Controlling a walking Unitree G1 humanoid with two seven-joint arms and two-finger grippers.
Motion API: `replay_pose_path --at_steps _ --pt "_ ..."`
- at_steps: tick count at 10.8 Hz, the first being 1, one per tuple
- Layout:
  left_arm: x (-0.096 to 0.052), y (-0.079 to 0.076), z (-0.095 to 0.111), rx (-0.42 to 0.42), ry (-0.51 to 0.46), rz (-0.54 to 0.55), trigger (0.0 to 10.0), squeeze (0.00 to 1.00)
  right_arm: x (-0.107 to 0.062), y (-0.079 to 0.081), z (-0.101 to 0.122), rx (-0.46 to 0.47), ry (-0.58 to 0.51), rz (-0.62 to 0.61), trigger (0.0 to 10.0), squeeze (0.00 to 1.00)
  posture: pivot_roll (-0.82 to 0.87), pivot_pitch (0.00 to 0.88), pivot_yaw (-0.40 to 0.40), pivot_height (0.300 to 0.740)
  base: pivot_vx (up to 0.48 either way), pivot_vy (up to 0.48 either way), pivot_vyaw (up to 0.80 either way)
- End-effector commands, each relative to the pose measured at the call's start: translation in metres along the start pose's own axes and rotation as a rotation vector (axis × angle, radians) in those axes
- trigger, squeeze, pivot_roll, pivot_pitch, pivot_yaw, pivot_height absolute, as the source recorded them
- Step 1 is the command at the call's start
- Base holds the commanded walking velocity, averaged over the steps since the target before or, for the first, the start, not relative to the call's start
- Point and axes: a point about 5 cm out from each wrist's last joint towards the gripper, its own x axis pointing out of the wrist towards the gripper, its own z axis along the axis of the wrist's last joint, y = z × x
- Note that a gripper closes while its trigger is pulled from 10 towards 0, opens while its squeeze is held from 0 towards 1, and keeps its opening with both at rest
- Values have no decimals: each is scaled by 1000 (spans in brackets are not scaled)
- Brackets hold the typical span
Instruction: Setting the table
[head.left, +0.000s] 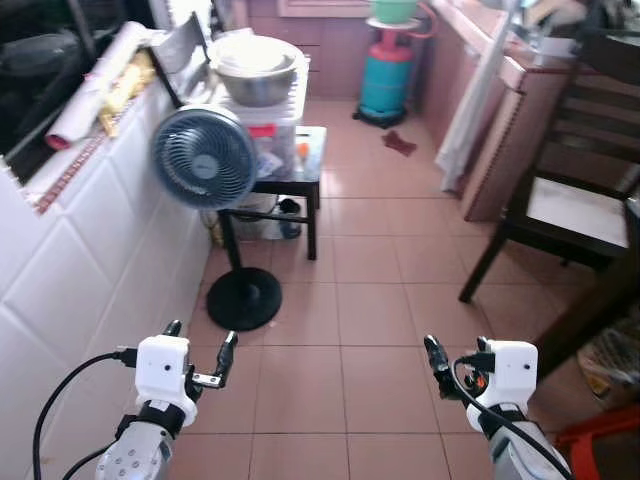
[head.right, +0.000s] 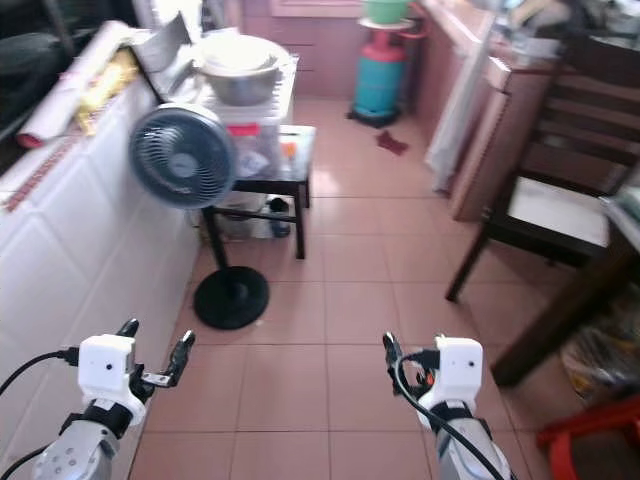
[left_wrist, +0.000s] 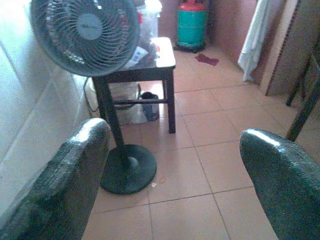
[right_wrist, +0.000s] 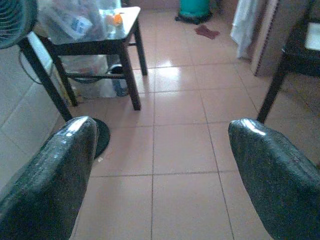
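Tiled floor (head.left: 360, 300) is seen ahead in the left eye view, running down a narrow kitchen passage. A standing fan (head.left: 205, 157) is placed against the white tiled wall (head.left: 90, 270), and behind it a small dark table (head.left: 300, 170) carries a clear plastic box topped by stacked metal bowls (head.left: 256, 68). These bowls are judged the likeliest tableware for the task; none is held. A blue gas cylinder (head.left: 385, 80) is seen at the far end and a dark wooden chair (head.left: 570, 200) on the right. The left gripper (head.left: 200, 352) and the right gripper (head.left: 455, 362) are held at about table height, both with fingers apart and nothing between them.

In the right eye view the same scene is repeated, with more of the red stool (head.right: 590, 440) shown at the lower right.

In the left wrist view the two black fingers (left_wrist: 65, 190) are seen spread wide, framing the fan's round base (left_wrist: 127, 170) and the table legs. Bags and a bottle stored under the table are shown here, which the head views give less plainly.

In the right wrist view the fingers (right_wrist: 50, 185) are likewise parted, and an orange item (right_wrist: 116, 19) on the tabletop is seen closer.

The bowls are judged stiff, light and smooth, so liable to slip; a grip across the rim of the top bowl would seem best, since the stack may shift or clatter if lifted whole.
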Motion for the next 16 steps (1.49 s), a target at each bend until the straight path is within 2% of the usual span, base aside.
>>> replay_pose_path --at_steps 1,2,3,5,6,7,8,10,11,12,14,15,16 --pt "2 -2 3 34 -3 -17 10000 0 0 1 3 -8 -9 -9 10000 0 -21 0 20 740 0 0 0" --pt "3 -4 5 43 15 -31 10000 0 2 5 6 19 -15 -5 10000 0 -23 0 50 740 0 0 0" --pt "7 -8 9 51 20 -59 10000 0 3 5 9 2 -40 -42 10000 0 -40 0 86 740 0 0 0" --pt "13 -14 13 74 17 -110 10000 0 0 -4 8 -12 -30 -86 10000 0 -81 1 130 740 0 0 0" --pt "15 -11 13 96 26 -127 10000 0 -2 -8 5 31 -20 -118 10000 0 -88 14 130 740 0 0 0" --pt "17 -12 13 101 31 -133 10000 0 0 -4 5 41 -22 -132 10000 0 -86 24 116 740 0 0 0" --pt "15 -10 12 92 28 -103 10000 0 7 9 12 34 -29 -81 10000 0 -66 7 69 740 0 0 0" --pt "12 -5 4 99 32 -17 10000 0 17 21 10 -5 -29 41 10000 0 5 7 40 740 0 0 0" --pt "14 -1 2 63 38 37 10000 0 24 23 16 -47 -50 40 10000 0 8 6 26 740 0 0 0" --pt "18 -10 1 44 27 6 10000 0 31 25 25 -30 -66 36 10000 0 9 0 25 740 0 0 0" --pt "30 -9 4 68 9 -5 10000 0 36 21 20 -20 -62 -9 10000 0 0 0 34 740 0 0 0" --pt "32 -19 8 91 -16 -63 10000 0 35 28 21 -1 -69 1 10000 0 -11 2 37 740 0 0 0" --pt "31 -21 7 91 -14 -66 10000 0 34 31 20 -8 -67 11 10000 0 -11 8 40 740 0 0 0"
